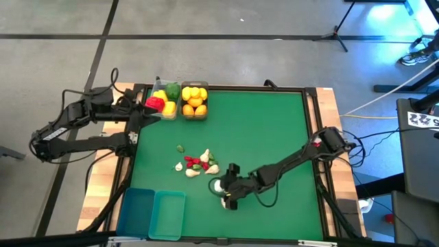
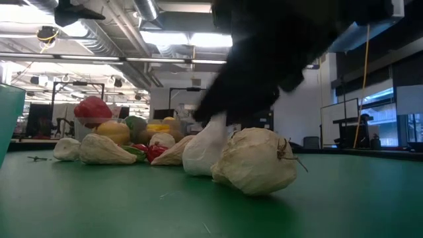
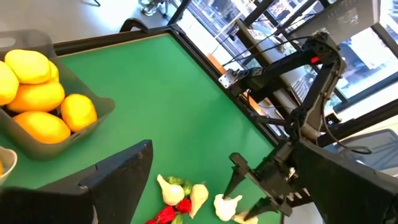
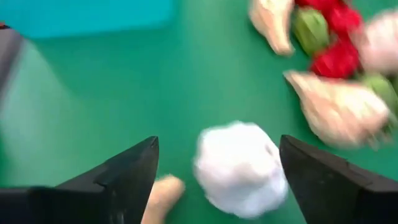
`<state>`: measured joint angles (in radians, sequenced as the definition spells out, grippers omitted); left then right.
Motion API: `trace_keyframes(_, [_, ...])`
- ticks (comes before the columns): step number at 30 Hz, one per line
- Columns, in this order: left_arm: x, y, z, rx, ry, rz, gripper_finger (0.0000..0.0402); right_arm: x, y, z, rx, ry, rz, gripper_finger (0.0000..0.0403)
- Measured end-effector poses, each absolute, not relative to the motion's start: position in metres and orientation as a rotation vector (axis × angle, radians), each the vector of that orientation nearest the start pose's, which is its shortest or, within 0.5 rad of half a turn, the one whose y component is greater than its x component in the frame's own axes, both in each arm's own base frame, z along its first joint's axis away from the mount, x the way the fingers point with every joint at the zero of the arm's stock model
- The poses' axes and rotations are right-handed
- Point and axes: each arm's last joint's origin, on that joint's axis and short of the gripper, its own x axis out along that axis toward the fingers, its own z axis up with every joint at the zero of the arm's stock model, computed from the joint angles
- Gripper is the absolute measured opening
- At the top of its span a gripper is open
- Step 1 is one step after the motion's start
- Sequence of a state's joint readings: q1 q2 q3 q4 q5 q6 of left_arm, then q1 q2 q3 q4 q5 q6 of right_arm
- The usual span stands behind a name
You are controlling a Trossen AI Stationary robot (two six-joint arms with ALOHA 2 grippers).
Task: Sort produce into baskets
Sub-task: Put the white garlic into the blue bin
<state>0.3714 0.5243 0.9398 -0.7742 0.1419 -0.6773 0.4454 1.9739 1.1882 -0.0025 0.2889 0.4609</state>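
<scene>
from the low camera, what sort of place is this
Probably a robotics lab or open workshop, not a kitchen: bare ceiling ducts and strip lights overhead, desks with monitors behind the green table, and a tripod on the concrete floor.

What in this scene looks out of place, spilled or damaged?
Nothing looks damaged. A loose pile of garlic bulbs and chilies lies on the green mat, outside every basket, while both teal baskets sit empty. Two garlic bulbs lie apart, by the right gripper's open fingers.

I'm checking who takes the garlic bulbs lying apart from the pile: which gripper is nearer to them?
Right. The right gripper is open above the garlic bulbs; the left gripper waits by the filled baskets.
</scene>
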Motion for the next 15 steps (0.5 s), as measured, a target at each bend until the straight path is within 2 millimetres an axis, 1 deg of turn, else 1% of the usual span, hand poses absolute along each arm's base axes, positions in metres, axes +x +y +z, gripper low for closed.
trace_keyframes(2, [0.077, 0.026, 0.356, -0.753, 0.259, 0.339, 0.0386, 0.365, 0.165, 0.138, 0.154, 0.774, -0.044, 0.0304])
trace_keyframes(7, [0.077, 0.027, 0.356, -0.746, 0.252, 0.362, 0.0386, 0.355, 0.16, 0.123, 0.179, 0.818, -0.077, 0.0258])
trace_keyframes(11, [0.077, 0.027, 0.356, -0.742, 0.251, 0.367, 0.0386, 0.354, 0.159, 0.123, 0.186, 0.816, -0.078, 0.0231])
trace_keyframes(15, [0.077, 0.027, 0.355, -0.746, 0.251, 0.369, 0.0386, 0.356, 0.16, 0.124, 0.197, 0.79, -0.07, 0.0222])
